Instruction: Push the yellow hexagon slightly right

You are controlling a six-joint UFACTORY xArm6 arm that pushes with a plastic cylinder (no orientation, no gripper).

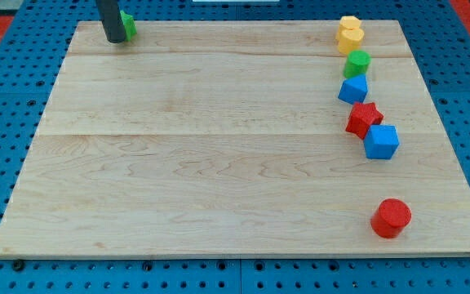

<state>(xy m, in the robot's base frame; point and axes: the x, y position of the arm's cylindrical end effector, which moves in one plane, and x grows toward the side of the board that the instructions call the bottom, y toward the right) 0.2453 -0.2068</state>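
Touching green block (pixel 127 24): my tip (pixel 116 39).

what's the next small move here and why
Probably carry my tip across the board toward the view's right, to the left side of the yellow hexagon. My tip now sits at the top left beside a green block, far from the hexagon, so no rightward push can start yet.
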